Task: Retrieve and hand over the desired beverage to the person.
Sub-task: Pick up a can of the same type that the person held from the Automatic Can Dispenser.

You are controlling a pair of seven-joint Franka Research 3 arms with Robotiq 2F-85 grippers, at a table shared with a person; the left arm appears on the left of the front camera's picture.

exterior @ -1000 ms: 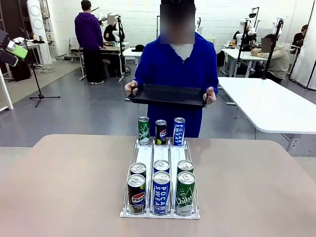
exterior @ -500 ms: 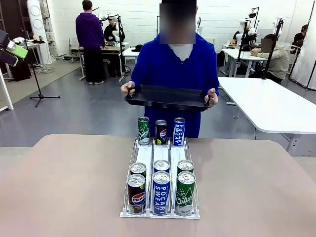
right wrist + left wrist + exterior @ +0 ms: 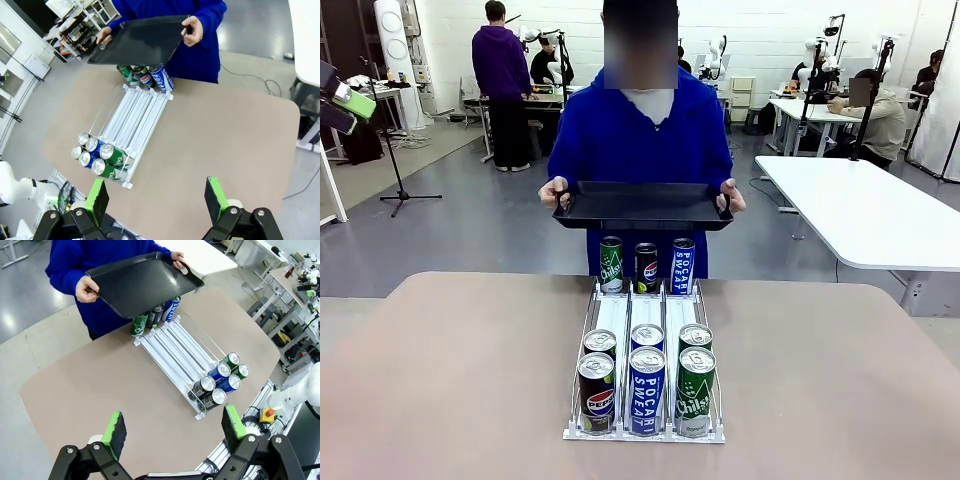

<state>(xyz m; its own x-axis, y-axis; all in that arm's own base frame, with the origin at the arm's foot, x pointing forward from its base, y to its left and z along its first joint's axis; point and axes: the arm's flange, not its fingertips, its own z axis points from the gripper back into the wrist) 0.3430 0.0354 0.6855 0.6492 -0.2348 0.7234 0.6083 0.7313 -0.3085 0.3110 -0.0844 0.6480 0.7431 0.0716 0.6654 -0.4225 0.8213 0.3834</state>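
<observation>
The person [image 3: 640, 130] in a royal-blue hoodie stands at the table's far side, holding an empty black tray [image 3: 642, 204] level in both hands above the rack's far end. A clear three-lane can rack [image 3: 646, 345] lies mid-table. At its far end stand a green Chilsung can [image 3: 611, 265], a black Pepsi can [image 3: 646, 267] and a blue Pocari Sweat can [image 3: 683, 266]. At its near end stand two Pepsi [image 3: 596, 385], two Pocari Sweat [image 3: 646, 389] and two Chilsung cans [image 3: 695, 391]. My left gripper [image 3: 172, 427] and right gripper [image 3: 157, 200] hover open high above the table, holding nothing.
The tan table [image 3: 450, 370] has bare room left and right of the rack. A white table [image 3: 865, 210] stands beyond at the right. Other people work at benches far behind. A tripod stand [image 3: 400, 170] is on the floor at the left.
The person has shifted slightly left, lowering the tray a little and bringing it over the rack's far cans. Cans and grippers are unchanged.
</observation>
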